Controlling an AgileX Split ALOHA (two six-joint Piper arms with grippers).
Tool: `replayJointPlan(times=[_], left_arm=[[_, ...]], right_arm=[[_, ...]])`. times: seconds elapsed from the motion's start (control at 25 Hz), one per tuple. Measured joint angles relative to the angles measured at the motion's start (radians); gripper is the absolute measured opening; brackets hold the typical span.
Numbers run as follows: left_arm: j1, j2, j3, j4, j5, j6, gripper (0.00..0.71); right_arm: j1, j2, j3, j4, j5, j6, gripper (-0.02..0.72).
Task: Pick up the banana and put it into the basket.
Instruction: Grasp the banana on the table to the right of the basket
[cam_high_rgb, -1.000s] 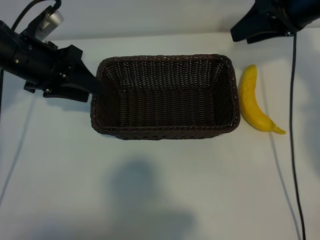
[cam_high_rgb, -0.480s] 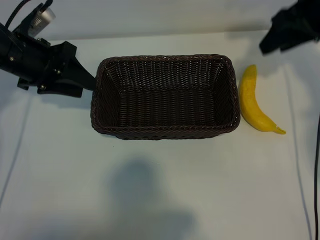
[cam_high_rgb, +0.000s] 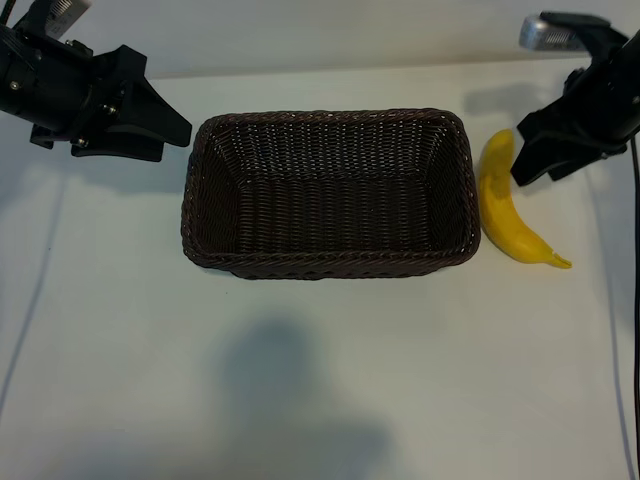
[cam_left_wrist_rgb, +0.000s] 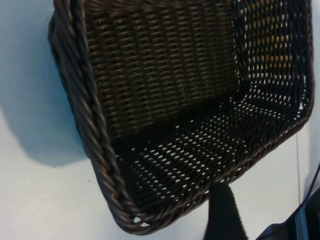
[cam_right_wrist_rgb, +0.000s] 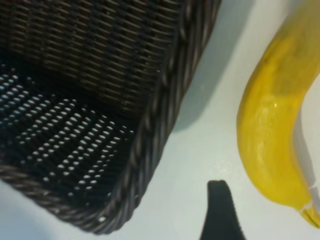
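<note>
Banana (cam_high_rgb: 505, 205) lies on tabletop (cam_high_rgb: 320, 380) beside empty basket (cam_high_rgb: 330, 120); right pincer (cam_high_rgb: 535, 160), open and empty, hovers above it. Nothing grasped yet.

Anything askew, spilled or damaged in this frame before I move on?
Nothing stands out. The basket sits square and empty on the table, its weave intact. The banana lies whole beside its right end, outside it, with the right gripper above it.

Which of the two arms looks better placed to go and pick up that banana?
The right. Its gripper hangs right beside the banana, while the left gripper sits across the basket.
</note>
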Motion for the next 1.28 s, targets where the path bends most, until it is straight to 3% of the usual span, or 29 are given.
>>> replayJointPlan(times=[0.32, 0.68, 1.28], left_arm=[[0.0, 0.0, 0.0, 0.0, 0.0, 0.0, 0.48], [0.0, 0.0, -0.001, -0.005, -0.001, 0.0, 0.48], [0.0, 0.0, -0.005, -0.008, -0.001, 0.004, 0.48]], right_arm=[[0.007, 0.073, 0.007, 0.045, -0.038, -0.049, 0.482], [0.071, 0.076, 0.069, 0.009, -0.161, -0.072, 0.482], [0.071, 0.129, 0.095, -0.017, -0.219, -0.067, 0.534]])
